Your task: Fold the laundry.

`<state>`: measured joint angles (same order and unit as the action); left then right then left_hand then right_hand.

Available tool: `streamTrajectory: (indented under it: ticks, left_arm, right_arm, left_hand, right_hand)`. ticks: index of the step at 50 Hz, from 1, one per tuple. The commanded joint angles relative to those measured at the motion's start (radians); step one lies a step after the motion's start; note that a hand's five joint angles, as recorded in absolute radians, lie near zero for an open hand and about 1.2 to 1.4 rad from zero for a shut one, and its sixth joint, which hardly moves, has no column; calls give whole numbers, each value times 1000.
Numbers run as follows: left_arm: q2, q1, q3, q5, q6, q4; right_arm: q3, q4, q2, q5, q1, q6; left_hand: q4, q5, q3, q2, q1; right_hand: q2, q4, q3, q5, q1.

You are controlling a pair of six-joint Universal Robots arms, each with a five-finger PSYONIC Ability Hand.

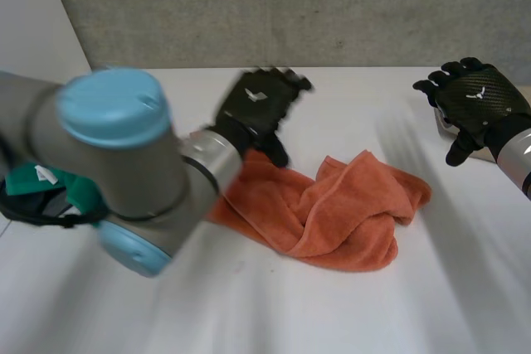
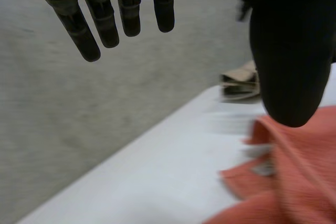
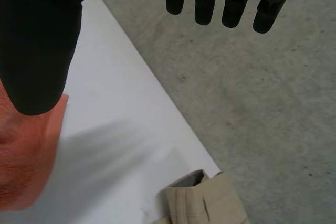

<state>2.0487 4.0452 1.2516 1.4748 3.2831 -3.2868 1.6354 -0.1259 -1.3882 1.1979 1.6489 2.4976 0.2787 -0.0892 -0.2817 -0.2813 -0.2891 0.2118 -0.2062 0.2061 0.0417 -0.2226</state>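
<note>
Far left: crumpled green cloth [image 1: 83, 192] behind left arm, likely set aside for later. Left robot hand [image 1: 259, 105] over left end of crumpled orange terry towel [image 1: 332, 209], fingers straight, spread from thumb, holding nothing; seemingly poised for edge grab. Towel bunched mid-table [image 1: 249, 304], not yet folded. Right robot hand [image 1: 477, 105] clear of towel, likewise spread and empty. Beige garment [image 3: 207, 200] at table's right edge, probably finished.
</note>
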Motion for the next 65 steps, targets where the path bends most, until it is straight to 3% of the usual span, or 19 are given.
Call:
streamTrajectory:
  ticks: [1,6,11,17,25,31,34,35,36,42,50,59,65]
  left_arm:
    - [-110,123,107,16,94,-4]
    - [-68,190,176,-23,304,-5]
    - [28,261,200,-123,446,-11]
    - [174,323,80,-217,484,-20]
    - [327,348,-104,-228,495,-22]
    - [357,354,-158,-228,487,-24]
    - [360,351,-158,-228,487,-30]
    - [360,351,-158,-228,487,-30]
    - [358,350,-155,-228,487,-30]
    - [360,353,-150,-228,489,-30]
    - [360,350,-146,-225,483,-22]
    - [364,344,-136,-225,480,-24]
    - [380,334,-143,-225,446,-28]
  right_arm:
    - [-170,270,75,-52,15,-3]
    - [-331,497,210,-127,26,-20]
    - [-407,523,287,-143,32,-69]
    - [-480,522,403,-161,80,-238]
    - [-594,531,530,-153,117,-292]
    - [-650,531,581,-164,143,-290]
    - [-675,538,600,-170,155,-289]
    - [-680,540,601,-172,158,-289]
    - [-680,542,598,-173,161,-290]
    - [-677,543,522,-175,172,-290]
    - [-620,535,276,-185,196,-240]
    - [-546,531,2,-293,193,-54]
    - [-511,529,-118,-317,192,-8]
  left_hand:
    - [52,-67,-49,-49,-42]
    - [137,-152,-134,-134,-127]
    - [184,-199,-181,-182,-174]
    - [266,-281,-263,-264,-256]
    - [264,-279,-261,-261,-253]
    - [258,-273,-255,-255,-247]
    - [252,-267,-249,-249,-242]
    - [252,-267,-249,-249,-242]
    - [246,-261,-243,-243,-236]
    - [214,-229,-211,-211,-203]
    - [123,-138,-120,-120,-113]
    - [76,-91,-73,-73,-65]
    - [79,-94,-76,-76,-68]
  right_hand:
    - [-37,32,-32,-42,48]
    - [57,-63,63,53,-47]
    - [196,-202,202,192,-185]
    - [196,-202,202,192,-185]
    - [205,-210,211,200,-194]
    - [290,-295,296,285,-279]
    - [623,-629,629,619,-612]
    - [1061,-1066,1066,1056,-1050]
    - [1183,-1189,1189,1179,-1172]
    - [1184,-1190,1190,1180,-1174]
    - [1184,-1190,1190,1180,-1174]
    - [1184,-1190,1190,1180,-1174]
    - [1184,-1190,1190,1180,-1174]
